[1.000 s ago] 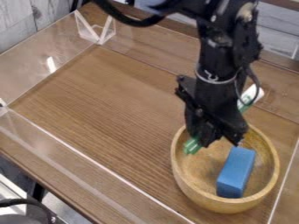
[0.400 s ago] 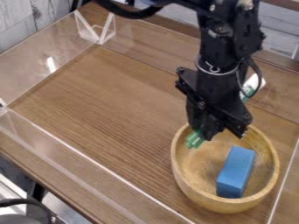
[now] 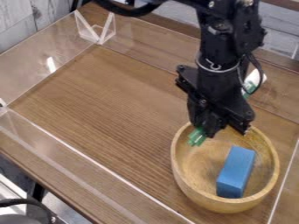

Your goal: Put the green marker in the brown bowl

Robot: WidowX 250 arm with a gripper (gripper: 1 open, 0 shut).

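The bowl [image 3: 198,166] sat on the tabletop [image 3: 100,109] at the near right. Inside it, the rectangular block [image 3: 235,172] lay in the right part, its length running from near to far. The marker [image 3: 198,137] was at the bowl's far left part, left of the block and farther back, in the gripper [image 3: 205,124]. Beyond the bowl, just right of the arm, was the marker's white far end [image 3: 253,80]. An open-framed bracket [image 3: 97,27] stood at the far left, and a cable loop [image 3: 28,206] was at the near left edge.
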